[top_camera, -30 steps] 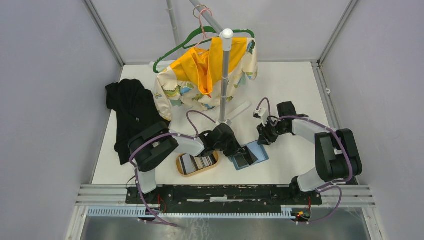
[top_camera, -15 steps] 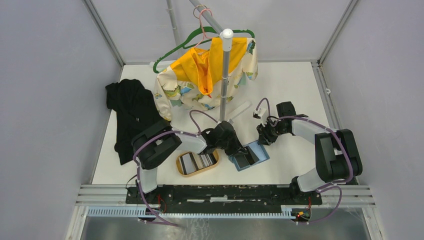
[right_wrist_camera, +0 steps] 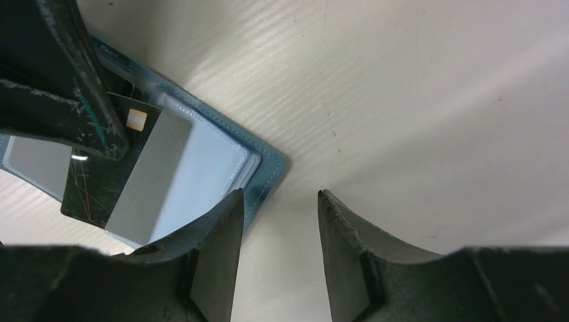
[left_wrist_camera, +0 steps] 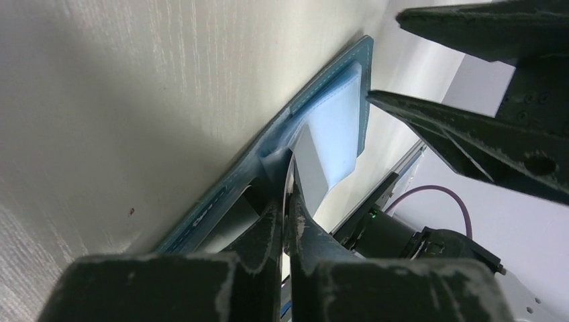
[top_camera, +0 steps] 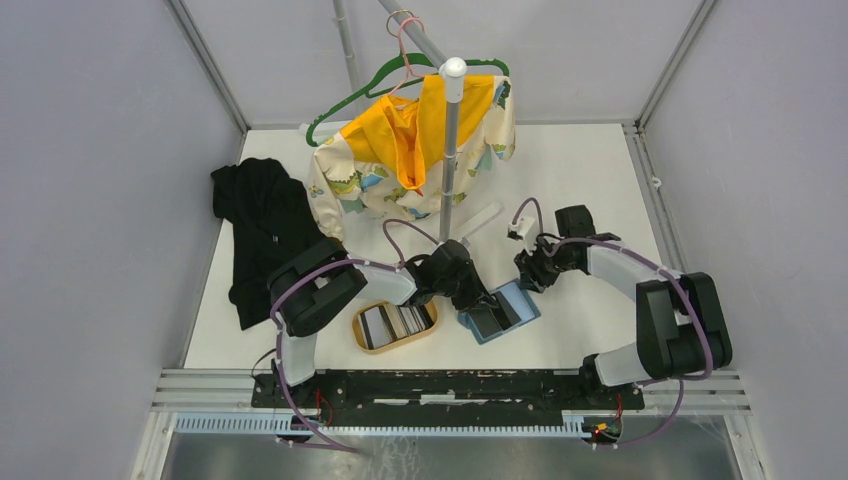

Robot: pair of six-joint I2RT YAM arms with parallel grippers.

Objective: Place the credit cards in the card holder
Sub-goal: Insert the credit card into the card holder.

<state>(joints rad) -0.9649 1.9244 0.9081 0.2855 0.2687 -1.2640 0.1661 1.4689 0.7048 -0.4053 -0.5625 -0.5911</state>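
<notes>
The card holder is laid open on the table, just right of the wooden tray in which other cards are kept. A dark card is pinched between the closed fingers of the left gripper over the holder's pale inside. The right gripper is held apart and empty at the holder's far right corner.

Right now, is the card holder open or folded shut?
Open. The card holder lies spread flat on the table, its pale inside facing up, and the left gripper pinches a card over it.
</notes>
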